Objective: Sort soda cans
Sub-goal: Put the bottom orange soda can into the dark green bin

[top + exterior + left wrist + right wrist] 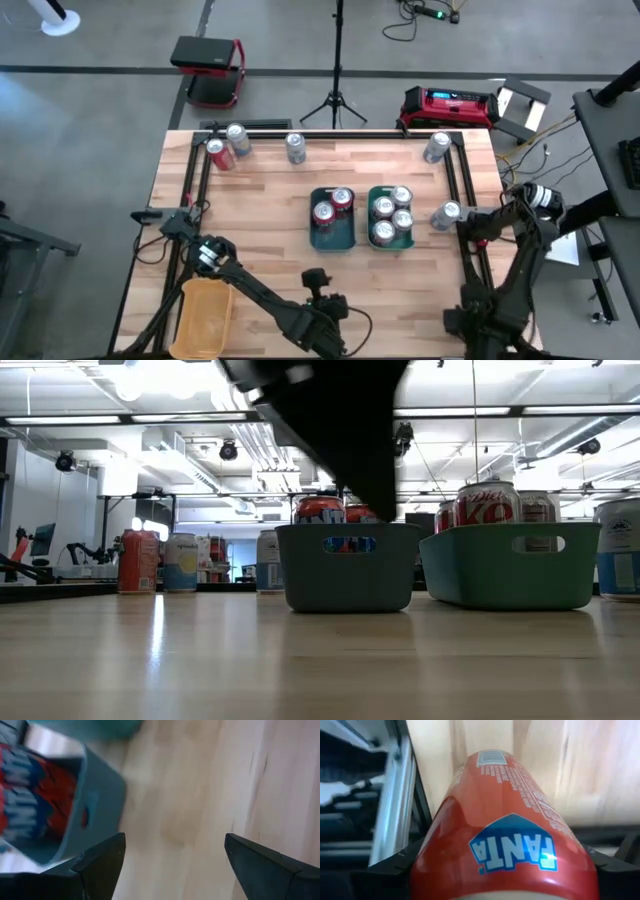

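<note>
The soda cans are spread across the worktop, some sorted and some not. At the upper left of the high view, a red can and a pale can are seen standing close together near the frame rail, with a silver can a little to their right, none of them yet in a tray. At the lower left, a yellow tray is seen with no can in it. At the lower centre, the left claw is held just below the dark teal tray; in its wrist view its fingers are spread apart over bare wood with nothing between them. That tray holds two red cans, so one group is judged begun. To its right, the lighter green tray holds four silver-topped cans, one marked as a diet cola in the low view. At the upper right, another silver can is left loose by the rail. At the right edge, the right claw is clamped on an orange Fanta can, which is gripped on both sides in its wrist view; in the high view this can is mostly hidden under the claw. The sorting is judged to be about half done: six cans are binned, one is in hand, and four loose cans along the top edge and one beside the green tray are left.
</note>
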Controlling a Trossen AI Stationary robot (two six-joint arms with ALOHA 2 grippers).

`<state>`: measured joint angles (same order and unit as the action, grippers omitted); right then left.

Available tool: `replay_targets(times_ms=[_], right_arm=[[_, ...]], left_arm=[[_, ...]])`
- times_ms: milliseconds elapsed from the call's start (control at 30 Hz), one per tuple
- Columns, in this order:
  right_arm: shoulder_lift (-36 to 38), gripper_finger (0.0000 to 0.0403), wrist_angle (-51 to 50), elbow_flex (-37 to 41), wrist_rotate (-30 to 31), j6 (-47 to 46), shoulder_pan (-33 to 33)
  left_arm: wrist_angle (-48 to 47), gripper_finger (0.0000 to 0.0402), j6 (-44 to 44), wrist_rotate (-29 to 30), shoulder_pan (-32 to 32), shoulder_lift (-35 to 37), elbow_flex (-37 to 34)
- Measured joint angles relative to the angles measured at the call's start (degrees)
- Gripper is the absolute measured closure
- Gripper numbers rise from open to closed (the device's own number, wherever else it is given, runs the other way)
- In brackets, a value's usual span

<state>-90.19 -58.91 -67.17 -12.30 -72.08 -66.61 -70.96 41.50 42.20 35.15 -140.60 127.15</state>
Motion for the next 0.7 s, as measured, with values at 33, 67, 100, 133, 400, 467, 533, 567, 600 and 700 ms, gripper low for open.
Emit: replay_targets(times_ms=[33, 67, 100, 133, 400, 467, 533, 567, 600, 700], right_arm=[[0.17, 0.0102, -0.47, -0.08, 0.36, 1.08, 1.29], [0.21, 0.01, -1.18, -0.16, 0.79, 2.37, 2.6], [0.19, 0.01, -1.91, -0.31, 0.85, 4.21, 3.89], [0.19, 0.0101, -2.08, -0.62, 0.81, 6.16, 5.1], [0.12, 0.0109, -3.74, -6.06, 6.36, 19.64, 13.76], [0.12, 0.0108, -3.84, -7.5, 8.75, 22.24, 15.52], [0.12, 0.0108, -4.39, -8.78, 10.98, 25.0, 17.19], [0.12, 0.0108, -4.24, -9.34, 12.25, 26.0, 18.0], [0.12, 0.0109, -4.01, -9.82, 13.48, 27.0, 18.83], [0.12, 0.0108, -4.0, -10.3, 15.51, 29.89, 21.73]], left_arm=[[-0.84, 0.0078, 0.06, -1.47, -0.02, 0.08, -0.43], [-1.13, 0.0078, 0.09, -2.71, 0.01, 0.1, -1.08], [-1.05, 0.0079, 0.11, -3.77, 0.01, 0.1, -1.73], [-1.13, 0.0079, 0.21, -4.45, 0.01, 0.1, -2.37], [-1.02, 0.008, 5.04, -7.59, 0.09, 6.43, -14.96], [0.67, 0.008, 6.57, -8.04, 0.11, 10.82, -20.43], [4.45, 0.008, 7.84, -8.93, 0.12, 16.46, -26.97], [7.36, 0.008, 8.2, -9.19, 0.17, 19.45, -30.49], [11.17, 0.008, 8.45, -9.36, 0.23, 22.52, -34.27], [26.51, 0.008, 7.45, -10.3, 0.54, 31.27, -46.0]])
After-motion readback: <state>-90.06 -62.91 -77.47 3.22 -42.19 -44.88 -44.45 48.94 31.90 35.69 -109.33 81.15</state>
